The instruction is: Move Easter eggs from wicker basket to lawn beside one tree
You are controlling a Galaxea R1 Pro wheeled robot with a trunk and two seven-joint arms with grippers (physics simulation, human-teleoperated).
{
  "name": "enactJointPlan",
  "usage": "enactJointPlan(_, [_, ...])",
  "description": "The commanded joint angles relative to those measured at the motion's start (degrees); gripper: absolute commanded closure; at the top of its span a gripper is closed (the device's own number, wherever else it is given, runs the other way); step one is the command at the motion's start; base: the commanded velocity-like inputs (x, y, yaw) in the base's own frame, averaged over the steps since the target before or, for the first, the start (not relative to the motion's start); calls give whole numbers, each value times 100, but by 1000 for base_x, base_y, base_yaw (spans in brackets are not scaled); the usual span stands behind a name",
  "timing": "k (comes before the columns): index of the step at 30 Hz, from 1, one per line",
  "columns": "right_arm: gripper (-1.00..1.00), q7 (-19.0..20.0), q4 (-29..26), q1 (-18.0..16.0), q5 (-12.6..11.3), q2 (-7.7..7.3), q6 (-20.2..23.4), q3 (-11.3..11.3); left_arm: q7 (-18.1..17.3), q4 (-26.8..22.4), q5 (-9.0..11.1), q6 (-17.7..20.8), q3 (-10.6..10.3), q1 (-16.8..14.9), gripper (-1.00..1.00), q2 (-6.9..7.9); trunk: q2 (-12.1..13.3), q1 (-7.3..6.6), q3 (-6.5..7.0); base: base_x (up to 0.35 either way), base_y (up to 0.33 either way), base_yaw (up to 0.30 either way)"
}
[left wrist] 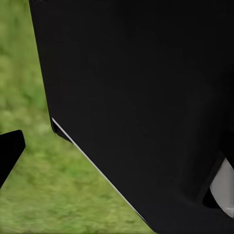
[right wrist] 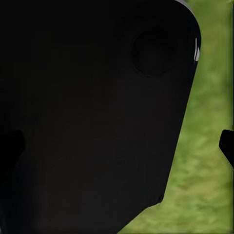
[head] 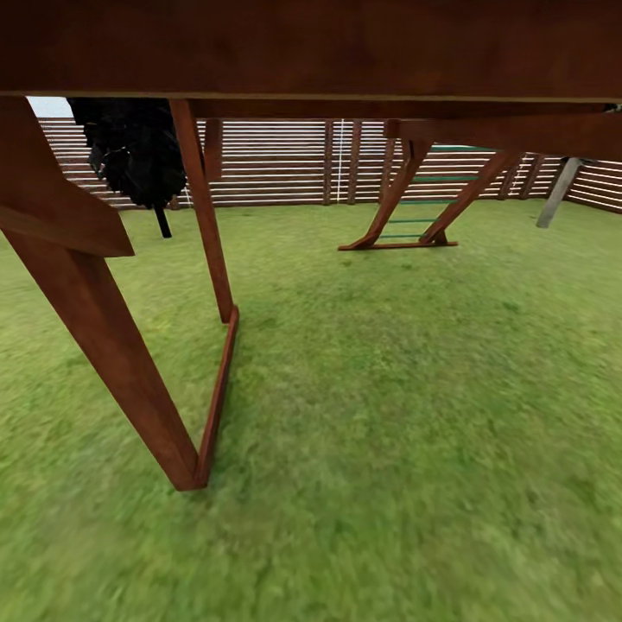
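Fingers first, and there's little to go on: in the left wrist view a big black body of the robot blocks most of the picture, with one dark tip poking in at the lower left edge, so I cannot tell whether the left gripper is open or closed. Same story on the right wrist view, black casing across the frame and a dark sliver at the right edge; its state can't be read either. Behind both, blurred green grass.

Out to the head view now. The lawn (head: 406,415) fills the lower and middle frame. A reddish-brown wooden frame (head: 130,345) stands at left, its beam across the top, a second A-frame leg set (head: 406,207) with green rungs at upper centre. Slatted fence (head: 276,160) runs along the back. A thin black-trunked dark tree (head: 134,155) sits upper left; a pale leaning trunk (head: 557,194) at upper right, possibly the tree to use.

With eggs and basket unsighted, which arm is nearer cannot be judged; the robot looks to be standing still.
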Motion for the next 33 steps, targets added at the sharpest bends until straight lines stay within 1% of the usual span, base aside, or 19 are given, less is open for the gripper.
enactJointPlan(1, [-100, 4, 4, -2, 29, -4, -17, 31, -1, -8, 9, -3, 4, 2, -100, 0, -2, 2, -4, 86, 0, 0])
enactJointPlan(33, [-100, 2, -14, -2, 43, 2, -17, 48, 39, -71, 22, 4, 14, -16, -100, 8, -2, 2, -4, 4, 0, 0])
